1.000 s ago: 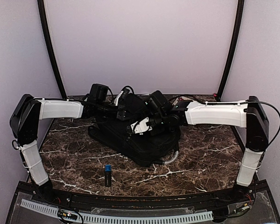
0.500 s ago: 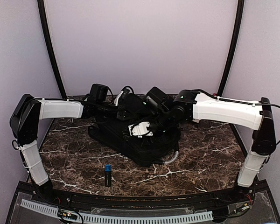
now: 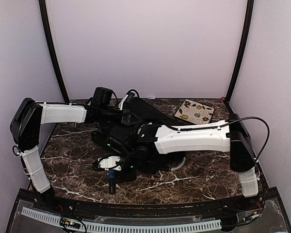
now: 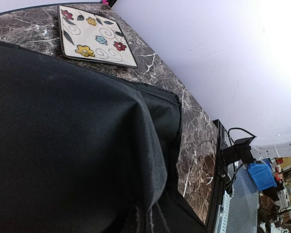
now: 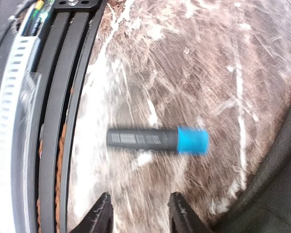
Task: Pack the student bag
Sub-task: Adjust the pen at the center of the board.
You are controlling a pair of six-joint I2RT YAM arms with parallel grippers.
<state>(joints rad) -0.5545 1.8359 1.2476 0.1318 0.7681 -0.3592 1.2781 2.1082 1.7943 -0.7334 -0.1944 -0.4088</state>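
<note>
Logged bag at back middle of worktop: black cloth, slumped, filling most of left wrist view. Noted left claw up against its upper edge. Looks clenched on cloth. Found right claw released and partly open, hovering low over marker near front edge of worktop, just in front of bag. Saw marker lying flat, black barrel, blue cap toward bag, apart from both fingertips and a little beyond them. Spotted flowered square at back right beside bag, untouched.

Step in hand, judged: pick up marker for packing.

Notes for doing it well:
- Appears lined up along barrel rather than across it. Turn wrist until fingertips straddle barrel crosswise before descending.
- Move forward to centre over black barrel, not blue cap; expect cap to slip or pull off.
- Lower close to worktop without scraping.
- Close slowly; expect round barrel to roll away under a one-sided touch.
- Lift straight up, clear of front rail and bag edge, before swinging toward bag opening.
</note>
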